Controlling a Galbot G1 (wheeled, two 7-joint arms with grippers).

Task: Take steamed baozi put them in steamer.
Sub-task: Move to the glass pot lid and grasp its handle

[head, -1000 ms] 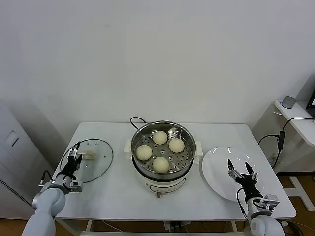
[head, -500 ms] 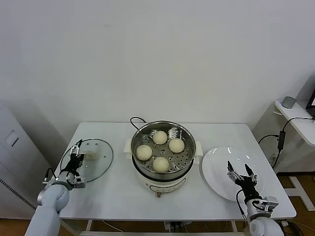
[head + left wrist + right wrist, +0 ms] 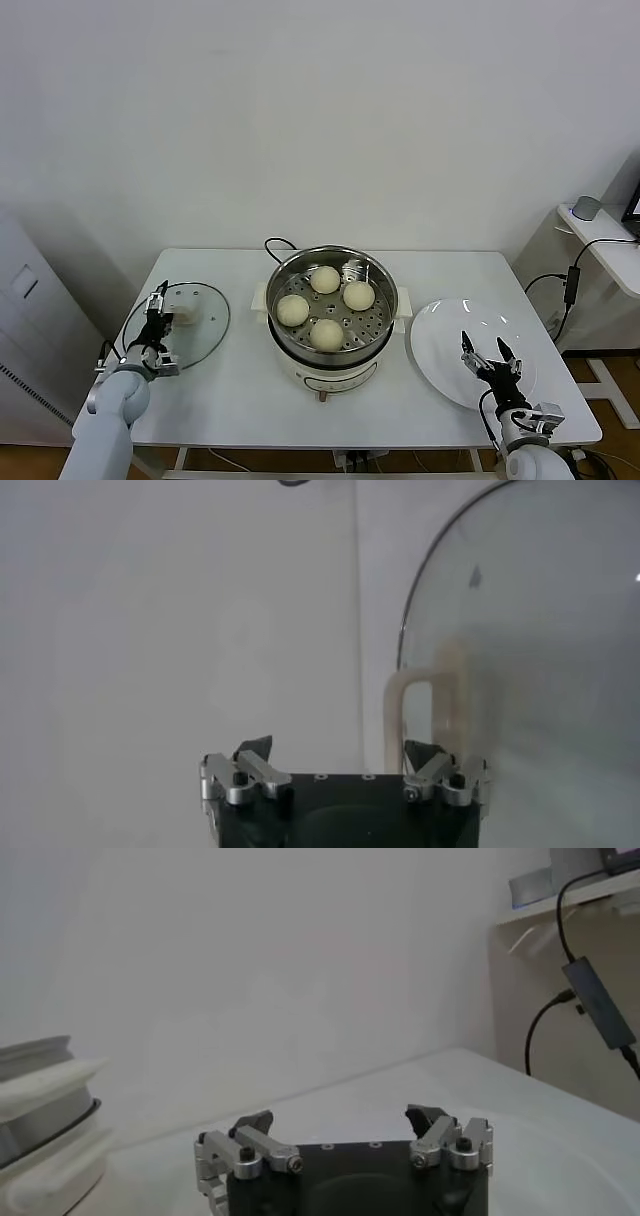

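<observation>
Several cream-white baozi (image 3: 326,333) lie inside the shiny steel steamer (image 3: 376,316) on its white pot base in the middle of the table. My left gripper (image 3: 156,312) is open and empty, hovering at the near left edge of the glass lid (image 3: 205,330), just short of the lid's beige handle (image 3: 432,705). My right gripper (image 3: 489,358) is open and empty, low over the near part of the white plate (image 3: 445,340). The pot's white side (image 3: 45,1118) shows in the right wrist view.
A black cord (image 3: 274,246) runs from behind the pot. A side table with a cable (image 3: 572,285) stands off the table's right edge. A grey cabinet (image 3: 25,330) stands at the left.
My left gripper has moved forward and slightly right, closer to the lid's handle. My right gripper has drawn back a little toward the front edge.
</observation>
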